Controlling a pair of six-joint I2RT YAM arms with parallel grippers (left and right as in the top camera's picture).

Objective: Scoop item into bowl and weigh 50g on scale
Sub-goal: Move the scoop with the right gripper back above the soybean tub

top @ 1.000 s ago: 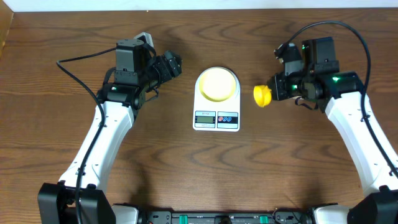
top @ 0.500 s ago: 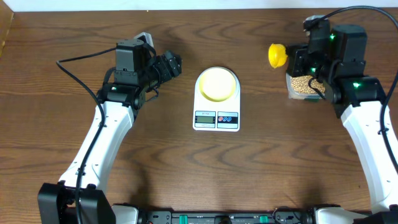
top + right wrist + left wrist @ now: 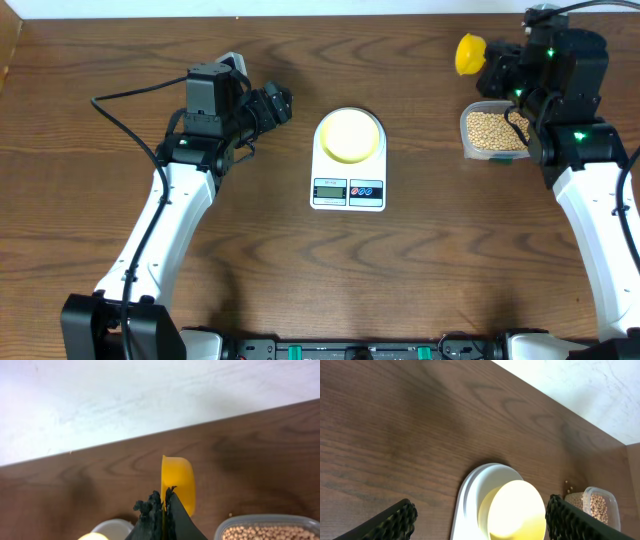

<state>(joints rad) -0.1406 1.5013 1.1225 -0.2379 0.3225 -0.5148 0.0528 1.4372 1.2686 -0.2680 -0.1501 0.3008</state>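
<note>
Middle: the scale (image 3: 348, 185) with the bowl (image 3: 349, 135) on its platform is the one block in the centre of the table (image 3: 290, 250); the bowl's mouth lies open from above.
Left lane: bare wood between the left gripper (image 3: 279, 104), jaws wide apart, and the scale.
Right lane: bare wood between the scale and the clear container (image 3: 490, 132) of beans (image 3: 488, 126).
Right rear: the right gripper (image 3: 497, 68), clamped on the yellow scoop (image 3: 468, 53), hangs just behind the container's far edge; the right arm (image 3: 590, 190) flanks the container's right side.
Front: open wood before the scale, bounded by the left arm (image 3: 170, 220) and the right arm.

Bright, even light, soft shadows, and the bowl (image 3: 516, 510) glares overexposed.
</note>
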